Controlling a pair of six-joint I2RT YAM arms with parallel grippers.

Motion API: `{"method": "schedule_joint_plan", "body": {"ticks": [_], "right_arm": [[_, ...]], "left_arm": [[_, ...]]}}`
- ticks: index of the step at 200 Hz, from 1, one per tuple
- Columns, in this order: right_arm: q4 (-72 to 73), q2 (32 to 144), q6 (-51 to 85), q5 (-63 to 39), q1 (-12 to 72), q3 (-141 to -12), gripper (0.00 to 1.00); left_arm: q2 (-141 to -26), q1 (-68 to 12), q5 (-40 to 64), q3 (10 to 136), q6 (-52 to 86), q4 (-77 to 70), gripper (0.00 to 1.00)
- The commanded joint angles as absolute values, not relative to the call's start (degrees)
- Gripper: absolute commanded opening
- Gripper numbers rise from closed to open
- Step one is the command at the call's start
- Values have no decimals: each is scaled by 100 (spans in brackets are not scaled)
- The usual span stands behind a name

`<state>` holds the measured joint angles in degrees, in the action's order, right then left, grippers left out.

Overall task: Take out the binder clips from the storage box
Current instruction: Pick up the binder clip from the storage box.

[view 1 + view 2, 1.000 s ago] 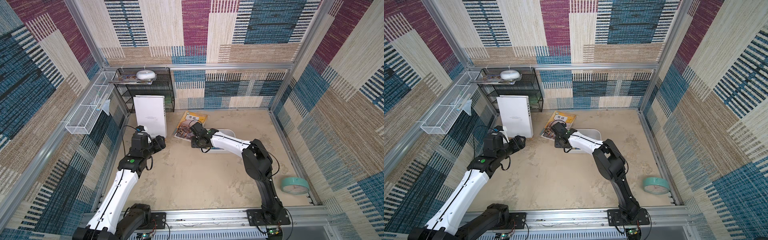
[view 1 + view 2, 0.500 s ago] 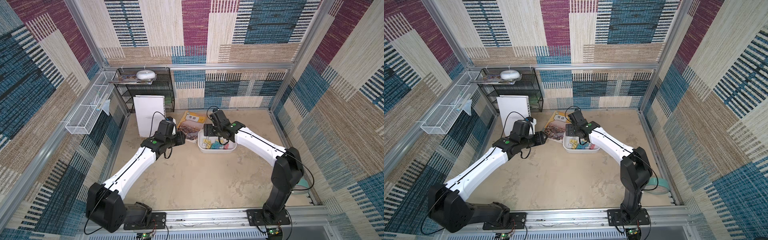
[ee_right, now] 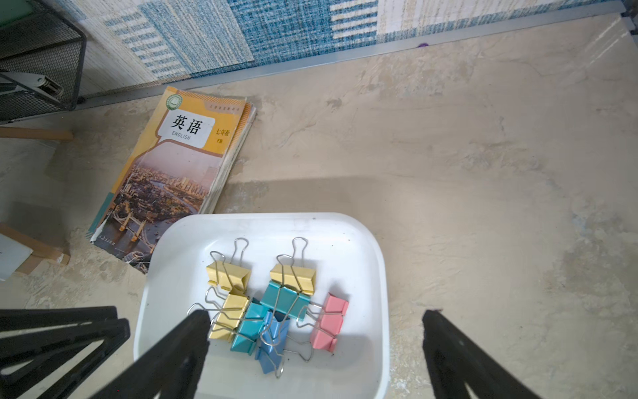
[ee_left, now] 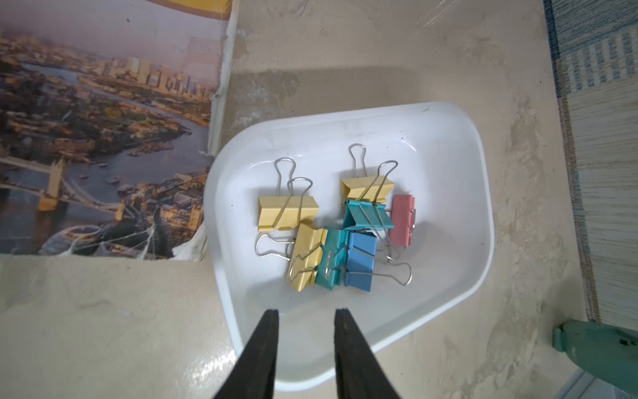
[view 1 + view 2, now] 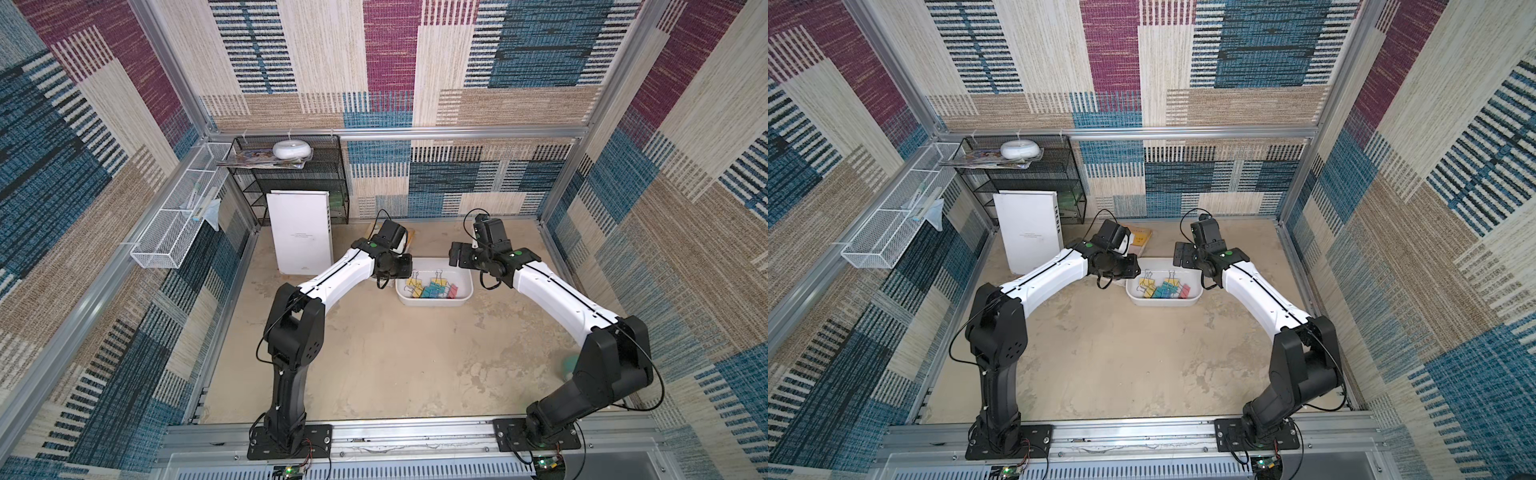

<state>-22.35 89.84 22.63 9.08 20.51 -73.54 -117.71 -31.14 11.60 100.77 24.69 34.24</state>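
Bearing storage box [image 5: 432, 301]: stained, patchwork-walled floor [image 5: 395, 365]

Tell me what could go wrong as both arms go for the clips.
The binder clips lie bunched with wire handles crossing, so lifting one may drag others along. The left gripper and right gripper both point at the same storage box and could bump. A snag might tip it.
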Motion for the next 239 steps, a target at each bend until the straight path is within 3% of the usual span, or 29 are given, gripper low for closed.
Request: {"method": "schedule_joint_plan", "body": {"ticks": [1,35,132,188,215,239], "right_arm": [[-2118,8878,2188,763,1903,-7245,99],[-2153,8789,2149,767,1812,-7185,99],[-2347,8903,2218,888,1769,-7427,99],[-2373,8918,2250,879,1767,-7427,99],[-2364,8960,2274,879,1767,-7431,99],[-2355,9006,2285,862,1760,-7451,99]], "left_arm": [[-12153,-3128,1335,10478,2221,3612,35],[-12672,-3129,1380,10907,2096,3608,41],[-13634,-3103,1481,11709,1855,3540,39],[-13749,-3098,1490,11929,1830,3547,29],[-13630,-3096,1441,11879,1825,3555,18],[-13497,-3095,1397,11817,1797,3558,14]]}}
